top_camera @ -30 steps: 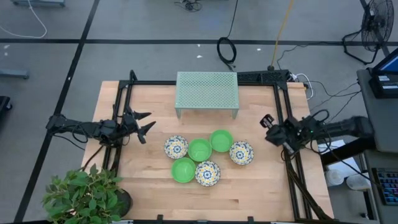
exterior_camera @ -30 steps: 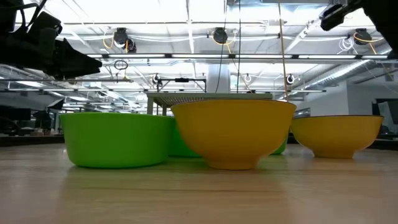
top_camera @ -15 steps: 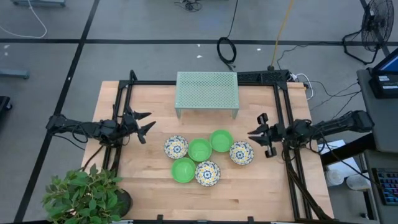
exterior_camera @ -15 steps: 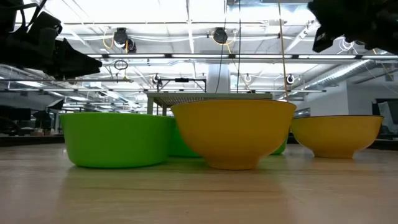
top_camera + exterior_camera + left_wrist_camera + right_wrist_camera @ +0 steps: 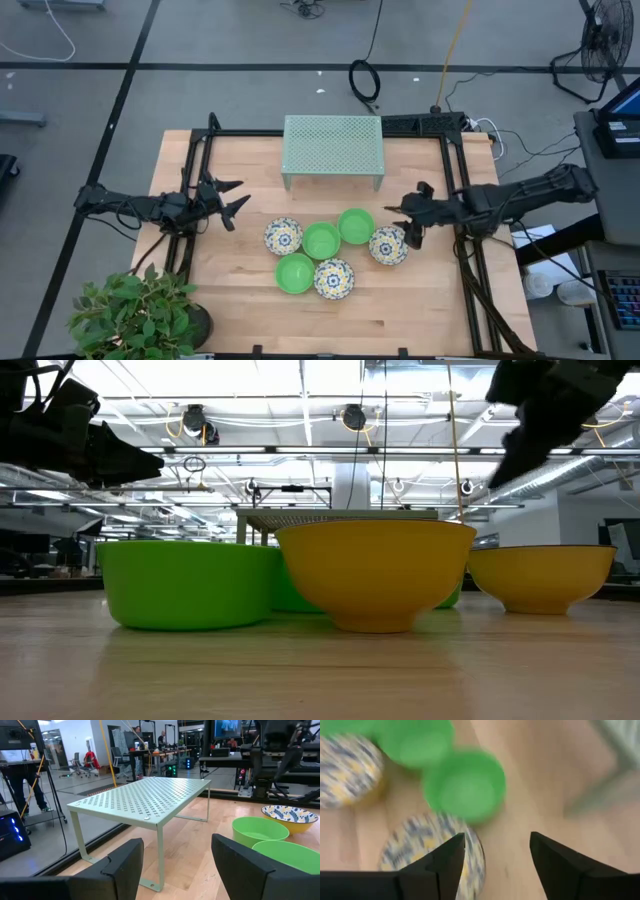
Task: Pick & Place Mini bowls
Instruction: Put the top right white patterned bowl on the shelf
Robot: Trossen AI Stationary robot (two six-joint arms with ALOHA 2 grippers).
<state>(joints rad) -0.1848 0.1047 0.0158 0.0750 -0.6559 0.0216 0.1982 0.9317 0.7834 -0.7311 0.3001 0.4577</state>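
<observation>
my right gripper (image 5: 408, 222) hangs with fingers spread over the rightmost floral bowl (image 5: 388, 245), wide enough to straddle its rim, holding nothing; the other mini bowls (image 5: 321, 241) cluster mid-table in front of the mesh rack (image 5: 333, 145), six in all, none yet on it; my left gripper (image 5: 232, 196) waits open and empty at the table's left edge, clear of my reach

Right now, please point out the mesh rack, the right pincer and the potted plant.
mesh rack (image 5: 333, 142), high view, middle of its top.
right pincer (image 5: 408, 222), high view, between its fingertips.
potted plant (image 5: 135, 305), high view, its leaves.
</observation>
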